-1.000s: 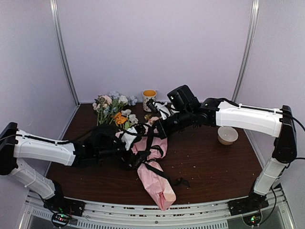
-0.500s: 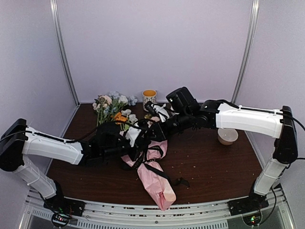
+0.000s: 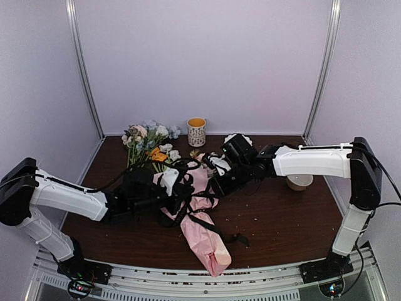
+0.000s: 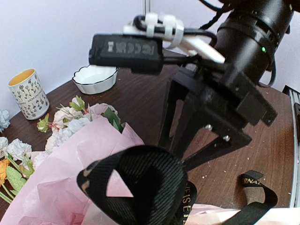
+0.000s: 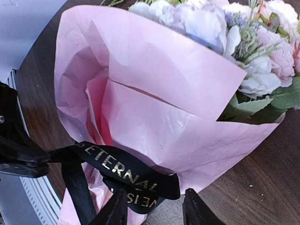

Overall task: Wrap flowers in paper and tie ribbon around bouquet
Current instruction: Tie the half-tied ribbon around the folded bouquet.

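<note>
The bouquet lies mid-table, a cone of pink paper with pale blooms and green leaves at its wide end. A black ribbon with gold letters is looped round its middle. In the left wrist view a loop of that ribbon fills the foreground and hides my left fingers. My left gripper is shut on the ribbon at the bouquet's left side. My right gripper stands open, with a folded ribbon end lying loose just in front of its fingertips.
Loose flowers lie at the back left. A patterned mug stands by the back wall. A white bowl sits on the right under the right forearm. A loose ribbon tail trails on the brown table.
My left gripper has shut on the ribbon. My right gripper has opened, let go of the ribbon and dropped lower over the bouquet.
</note>
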### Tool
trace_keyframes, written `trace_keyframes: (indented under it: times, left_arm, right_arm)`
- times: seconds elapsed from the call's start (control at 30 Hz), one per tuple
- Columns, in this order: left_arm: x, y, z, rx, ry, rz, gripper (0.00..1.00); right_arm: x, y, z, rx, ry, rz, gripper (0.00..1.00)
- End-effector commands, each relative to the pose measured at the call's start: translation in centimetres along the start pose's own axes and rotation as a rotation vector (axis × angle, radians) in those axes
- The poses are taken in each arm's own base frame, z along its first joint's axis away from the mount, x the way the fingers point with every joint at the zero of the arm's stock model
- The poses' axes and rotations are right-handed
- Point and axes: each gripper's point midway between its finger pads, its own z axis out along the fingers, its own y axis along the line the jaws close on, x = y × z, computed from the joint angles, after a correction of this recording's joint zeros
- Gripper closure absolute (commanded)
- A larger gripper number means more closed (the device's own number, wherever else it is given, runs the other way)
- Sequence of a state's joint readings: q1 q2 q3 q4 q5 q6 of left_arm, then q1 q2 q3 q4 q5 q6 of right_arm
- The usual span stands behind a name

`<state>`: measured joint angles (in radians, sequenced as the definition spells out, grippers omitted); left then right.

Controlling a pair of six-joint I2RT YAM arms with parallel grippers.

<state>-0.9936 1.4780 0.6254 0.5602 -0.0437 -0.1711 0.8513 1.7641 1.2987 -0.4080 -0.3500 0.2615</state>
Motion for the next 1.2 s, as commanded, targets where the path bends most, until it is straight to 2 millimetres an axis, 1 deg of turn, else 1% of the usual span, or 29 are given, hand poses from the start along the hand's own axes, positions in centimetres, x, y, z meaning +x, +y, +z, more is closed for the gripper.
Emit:
trace_keyframes:
  times: [0.0,0.1,0.17,0.3,0.37,0.43,0.5,0.57,0.6,0.67,0.7,0.8,0.9,1.0,1.1,1.17]
  left_arm:
    - [-1.4,0.5,-0.4,-0.014,-0.067,-0.029,1.0]
    - [-1.3,0.5,-0.4,-0.012,-0.063,-0.028,1.0]
    - [-1.1,0.7,-0.5,-0.021,-0.061,-0.029,1.0]
    - [-1.0,0.7,-0.7,-0.017,-0.064,-0.042,1.0]
    - [-0.9,0.6,-0.9,-0.009,-0.068,-0.044,1.0]
    - [-0.7,0.7,-0.9,-0.016,-0.064,-0.044,1.0]
    - [-0.6,1.0,-0.8,-0.022,-0.062,-0.055,1.0]
    - [-0.6,1.0,-0.8,-0.02,-0.062,-0.064,1.0]
    - [-0.5,1.0,-0.9,-0.02,-0.061,-0.066,1.0]
    - [-0.4,1.2,-1.0,-0.023,-0.067,-0.072,1.0]
    - [-0.3,1.2,-1.0,-0.025,-0.067,-0.077,1.0]
    - [-0.3,0.9,-0.9,0.006,-0.073,-0.079,1.0]
    - [-0.9,0.0,-1.2,0.053,-0.098,-0.065,1.0]
    - [-1.4,0.0,-1.6,0.058,-0.13,-0.076,1.0]
    - [-1.4,0.2,-1.8,0.054,-0.136,-0.09,1.0]
    - [-0.9,0.5,-1.7,0.041,-0.125,-0.099,1.0]
  right_arm:
    - [0.7,-0.5,1.7,0.008,0.019,-0.008,0.57]
    - [0.8,-0.8,2.3,0.015,0.02,-0.005,0.58]
    - [0.7,-1.1,2.7,0.03,0.022,-0.007,0.61]
    - [0.5,-2.1,2.7,0.088,0.013,-0.006,0.66]
    - [0.4,-2.3,2.6,0.099,0.009,-0.014,0.68]
    - [0.5,-2.3,2.7,0.099,0.017,-0.02,0.76]
    - [0.5,-2.0,2.7,0.082,0.022,-0.025,0.88]
    - [0.5,-1.5,2.4,0.06,0.017,-0.029,0.98]
    - [0.4,-1.3,2.1,0.051,0.011,-0.031,1.0]
    - [0.1,-0.8,1.4,0.04,0.004,-0.034,1.0]
    - [0.1,-0.3,1.0,0.031,0.001,-0.042,1.0]
    - [-0.1,2.8,-0.4,-0.059,-0.013,-0.092,1.0]
    - [0.1,6.3,-0.7,-0.194,0.0,-0.117,1.0]
    - [0.7,8.8,-0.7,-0.282,0.025,-0.141,1.0]
    - [1.9,10.3,-0.7,-0.333,0.057,-0.167,1.0]
    - [2.8,10.4,-0.5,-0.337,0.08,-0.165,1.0]
